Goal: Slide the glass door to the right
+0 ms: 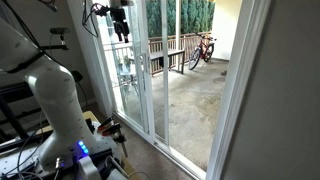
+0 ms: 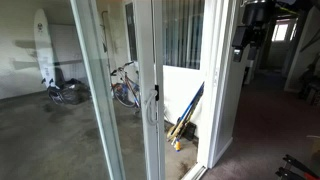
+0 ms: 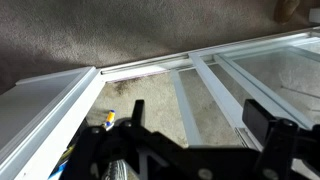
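Concrete patio [image 1: 190, 100] lay beyond glass, grey, rough, stained. Far left, white robot arm [image 1: 55, 100], smooth rounded shell. Gripper [image 1: 120, 22] hung high, just beside glass door [image 1: 138, 75]; contact impossible to tell. Glass door stood right of gripper: tall clear panel, slim white frame, straight hard edges. Wrist view: dark fingers [image 3: 265, 125] spread wide, nothing between them; white rails, floor track [image 3: 150, 68], nubby carpet [image 3: 100, 30]. Further right: slatted wooden railing [image 1: 165, 50], red bicycle [image 1: 203, 48], broad patio floor.

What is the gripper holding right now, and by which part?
Nothing. The gripper is open and empty in the wrist view, not gripping the glass door.
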`<state>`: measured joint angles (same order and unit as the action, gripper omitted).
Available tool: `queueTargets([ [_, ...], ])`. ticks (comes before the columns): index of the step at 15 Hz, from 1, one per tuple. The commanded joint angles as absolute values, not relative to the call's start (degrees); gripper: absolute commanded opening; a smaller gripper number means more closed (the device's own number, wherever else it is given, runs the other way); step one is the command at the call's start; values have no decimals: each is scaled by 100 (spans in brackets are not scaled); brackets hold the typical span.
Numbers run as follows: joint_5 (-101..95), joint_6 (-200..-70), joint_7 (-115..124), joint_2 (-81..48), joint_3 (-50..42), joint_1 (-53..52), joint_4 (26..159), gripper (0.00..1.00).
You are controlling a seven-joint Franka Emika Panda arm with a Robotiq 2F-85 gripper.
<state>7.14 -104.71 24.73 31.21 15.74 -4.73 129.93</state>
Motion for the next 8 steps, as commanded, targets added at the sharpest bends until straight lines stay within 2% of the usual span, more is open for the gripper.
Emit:
queueTargets([
  [1, 691, -10464, 2493, 3110, 1536, -520, 12983, 100],
  [8, 724, -10482, 2439, 2935, 1537, -533, 12890, 100],
])
